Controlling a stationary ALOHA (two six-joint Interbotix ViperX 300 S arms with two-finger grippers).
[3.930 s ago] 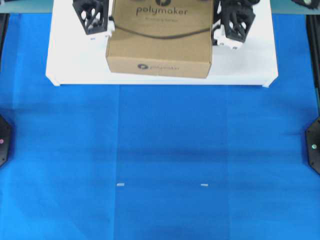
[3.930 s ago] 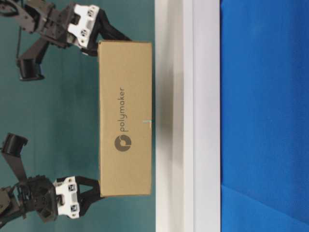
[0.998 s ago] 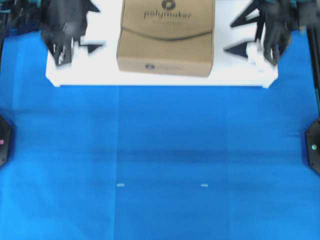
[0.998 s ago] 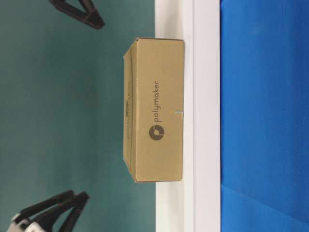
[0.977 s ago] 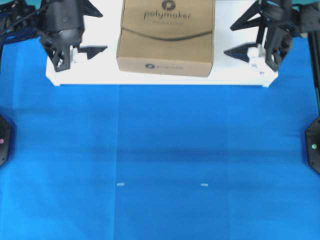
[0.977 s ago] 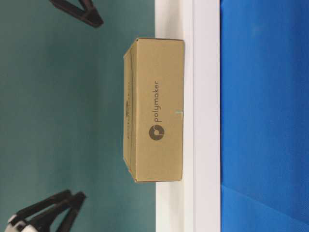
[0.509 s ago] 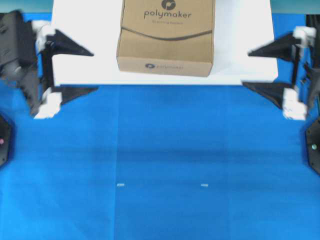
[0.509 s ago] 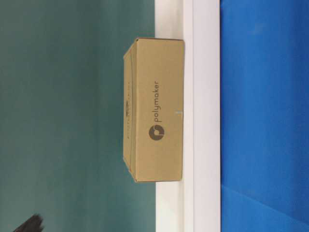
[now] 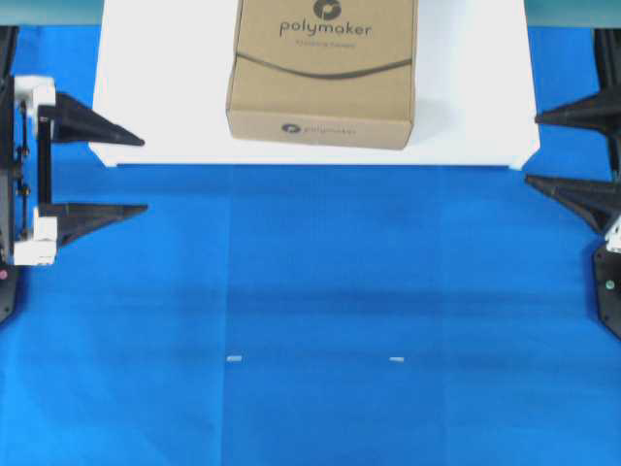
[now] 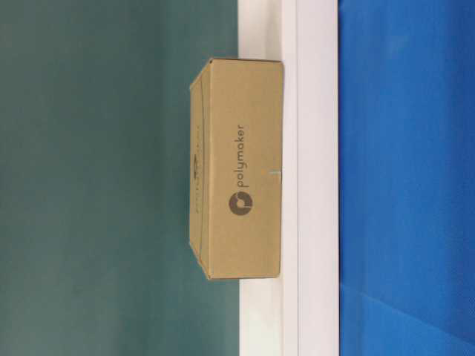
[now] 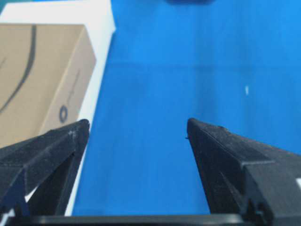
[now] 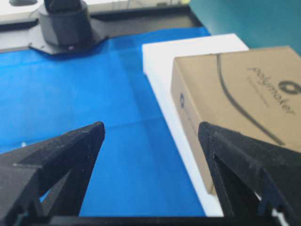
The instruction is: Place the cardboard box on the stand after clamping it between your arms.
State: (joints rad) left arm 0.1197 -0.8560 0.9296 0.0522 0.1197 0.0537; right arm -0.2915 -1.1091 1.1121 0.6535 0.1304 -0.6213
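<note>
The cardboard box (image 9: 323, 70) lies flat on the stand (image 9: 155, 97), set near the stand's front edge and about midway along its width, with the "polymaker" logo and the curved dark line facing up. In the table-level view the box (image 10: 237, 168) rests squarely on the white platform (image 10: 312, 89) with nothing touching it. The stand sits at the far side of the bench (image 9: 320, 311), which is covered by a blue cloth. The left gripper (image 9: 144, 175) hangs at the left edge of the overhead view, off the stand's front left corner, its two pointed fingers spread wide apart with nothing between them; from its wrist camera the fingers (image 11: 56, 150) frame bare blue cloth, with the box (image 11: 37, 75) off to the left. The right gripper (image 9: 534, 149) is at the right edge, only partly in frame, its fingers likewise wide apart and empty; in its wrist view the fingers (image 12: 66, 150) point toward the stand's corner, the box (image 12: 235, 94) ahead and to the right. Both grippers are well apart from the box. Two small pale marks (image 9: 234, 358) on the cloth, perhaps bits of tape, are too small to make out.
</note>
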